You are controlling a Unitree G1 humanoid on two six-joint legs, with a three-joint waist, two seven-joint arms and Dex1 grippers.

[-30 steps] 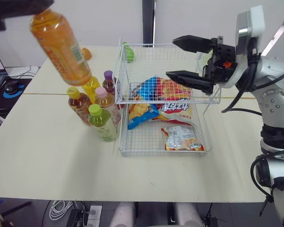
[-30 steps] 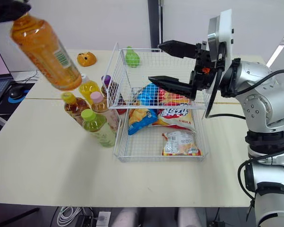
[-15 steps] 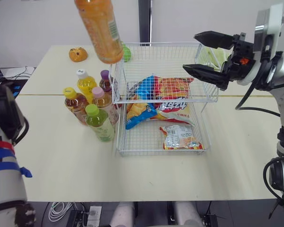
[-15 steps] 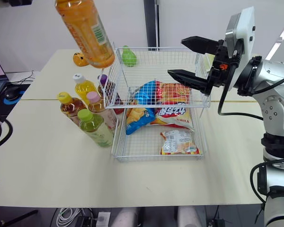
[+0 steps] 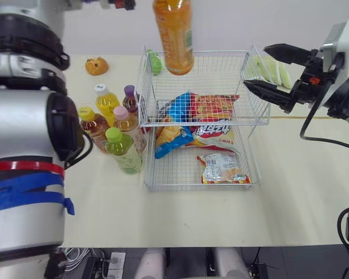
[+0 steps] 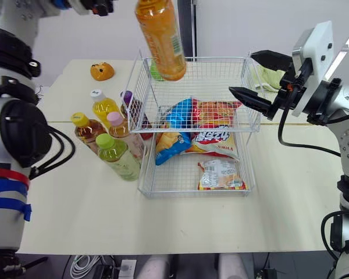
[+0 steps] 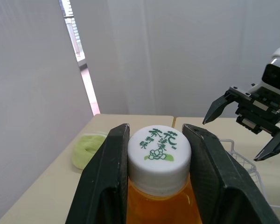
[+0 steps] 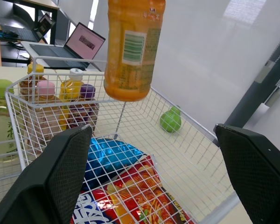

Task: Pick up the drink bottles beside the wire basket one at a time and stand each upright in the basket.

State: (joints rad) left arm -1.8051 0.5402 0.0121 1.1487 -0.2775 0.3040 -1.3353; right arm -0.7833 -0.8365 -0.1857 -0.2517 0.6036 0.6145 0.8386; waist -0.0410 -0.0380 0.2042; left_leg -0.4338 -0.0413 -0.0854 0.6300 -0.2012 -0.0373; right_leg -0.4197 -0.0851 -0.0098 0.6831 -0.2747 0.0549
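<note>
An orange drink bottle hangs nearly upright, base down, over the left rear part of the two-tier wire basket. My left gripper is shut on its white cap. Several capped bottles stand against the basket's left side: green cap, pink cap, yellow cap, white cap and purple cap. At the basket's right edge my right gripper hovers open and holds nothing. In the right wrist view the orange bottle hangs above the basket's mesh.
Snack bags and another packet lie in the lower tier. An orange toy and a green toy sit at the table's rear. Something pale green lies behind the right gripper. A laptop stands off to the left.
My left arm has carried the orange bottle rightward from above the bottle group to above the basket and tipped it closer to upright. The right gripper has drawn back to the right, still open.
</note>
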